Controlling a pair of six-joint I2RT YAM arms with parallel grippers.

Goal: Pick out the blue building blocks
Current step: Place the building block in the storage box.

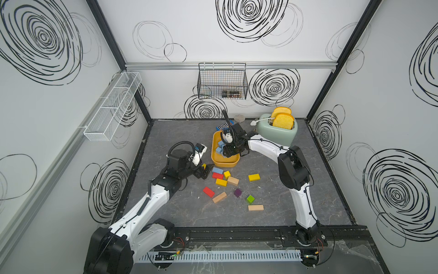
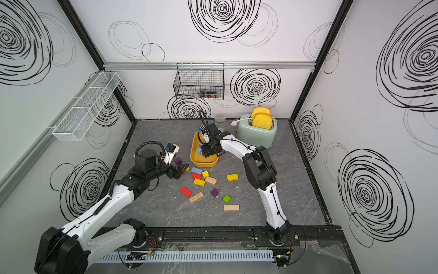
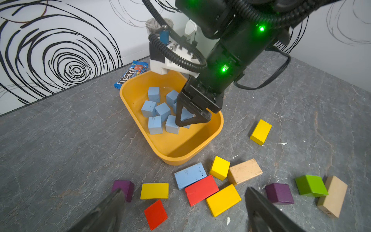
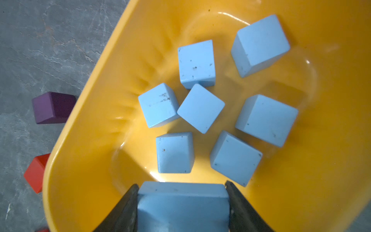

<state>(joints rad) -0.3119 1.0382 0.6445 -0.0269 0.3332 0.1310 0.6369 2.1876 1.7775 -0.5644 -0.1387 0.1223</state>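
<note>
Clamping a blue block (image 4: 182,209) between its jaws, the right gripper (image 4: 181,183) hangs over the tub (image 4: 84,140), where seven blue cubes (image 4: 200,108) lie. The left gripper (image 3: 183,192) gapes wide near a blue brick (image 3: 190,178) on the table (image 3: 60,140), just beside the tub and touching a red block (image 3: 201,189).

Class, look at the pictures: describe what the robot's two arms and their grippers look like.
Both arms, left arm and right arm, have white links joined by black joint housings. A black corrugated cable loops at each wrist. Green lights glow on the right wrist. The left gripper and right gripper have black, tapering fingers.
</note>
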